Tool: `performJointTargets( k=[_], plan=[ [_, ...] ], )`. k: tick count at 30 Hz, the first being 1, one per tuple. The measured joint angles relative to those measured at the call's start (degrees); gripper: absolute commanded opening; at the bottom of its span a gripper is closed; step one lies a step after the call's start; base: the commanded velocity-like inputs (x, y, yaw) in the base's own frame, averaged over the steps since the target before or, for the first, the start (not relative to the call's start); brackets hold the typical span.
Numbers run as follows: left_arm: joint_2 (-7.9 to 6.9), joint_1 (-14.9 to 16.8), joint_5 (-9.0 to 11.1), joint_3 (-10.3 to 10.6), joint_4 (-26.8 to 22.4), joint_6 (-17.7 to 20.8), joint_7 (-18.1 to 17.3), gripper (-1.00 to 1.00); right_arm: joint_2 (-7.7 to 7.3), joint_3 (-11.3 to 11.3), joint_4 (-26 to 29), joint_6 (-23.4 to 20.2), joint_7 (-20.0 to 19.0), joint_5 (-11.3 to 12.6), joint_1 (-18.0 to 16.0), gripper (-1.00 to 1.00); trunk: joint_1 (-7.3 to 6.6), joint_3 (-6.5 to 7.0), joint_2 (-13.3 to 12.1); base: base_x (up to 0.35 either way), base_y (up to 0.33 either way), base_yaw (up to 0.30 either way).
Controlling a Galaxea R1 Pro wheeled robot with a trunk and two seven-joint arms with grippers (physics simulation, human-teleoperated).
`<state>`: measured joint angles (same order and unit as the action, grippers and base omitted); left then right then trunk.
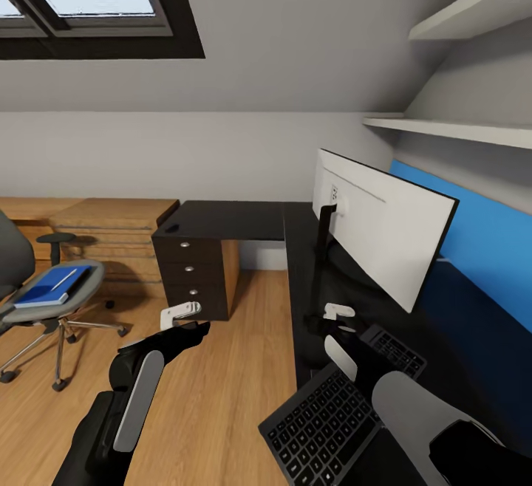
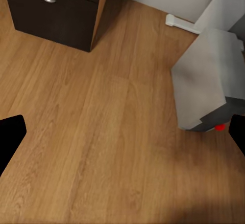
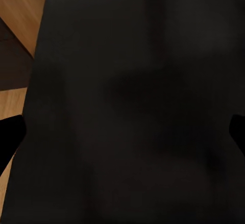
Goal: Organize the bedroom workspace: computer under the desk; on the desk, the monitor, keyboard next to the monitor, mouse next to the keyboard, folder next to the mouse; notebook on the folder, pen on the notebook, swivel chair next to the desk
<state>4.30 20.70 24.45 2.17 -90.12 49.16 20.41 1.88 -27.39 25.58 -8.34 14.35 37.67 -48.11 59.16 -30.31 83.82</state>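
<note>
Presently, the monitor point(image 1: 384, 238) stands upright on the black desk point(image 1: 236, 218), its pale back toward the camera and a blue wall panel point(image 1: 488, 238) behind it. The keyboard point(image 1: 336, 412) lies flat on the desk below the monitor, its near corner at the desk's edge. The right gripper point(image 1: 341, 317) hovers over the desk between the monitor stand and the keyboard; its wrist view shows its jaws spread wide and grasping nothing. The left gripper point(image 1: 181, 315) hangs over the wood floor point(image 2: 102, 132) beside the drawers point(image 1: 193, 268), its jaws likewise released and empty. The computer point(image 2: 206, 81) stands on the floor near the drawers. The chair point(image 1: 44, 301) stands well apart from the desk, carrying the blue folder point(image 1: 53, 286) with the pen point(image 1: 65, 279) on top.
</note>
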Motion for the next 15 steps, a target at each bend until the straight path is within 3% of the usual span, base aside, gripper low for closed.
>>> performJointTargets(
  k=[6, 15],
  plan=[
    [0.00, 0.00, 0.00, 0.00, 0.00, 0.00, -0.01, 1.00, 0.02, 0.02, 0.05, -0.98, 0.04, 0.05, 0.00, 1.00, 0.67, -0.54, 1.22, 0.000, 0.000, 0.000],
    [0.04, 0.00, 0.00, 0.05, 0.00, 0.00, -0.03, 1.00, 0.00, 0.44, 0.39, -7.59, 0.11, 0.57, 0.00, 1.00, 0.67, -0.54, 1.22, 0.000, 0.000, 0.000]
  ],
)
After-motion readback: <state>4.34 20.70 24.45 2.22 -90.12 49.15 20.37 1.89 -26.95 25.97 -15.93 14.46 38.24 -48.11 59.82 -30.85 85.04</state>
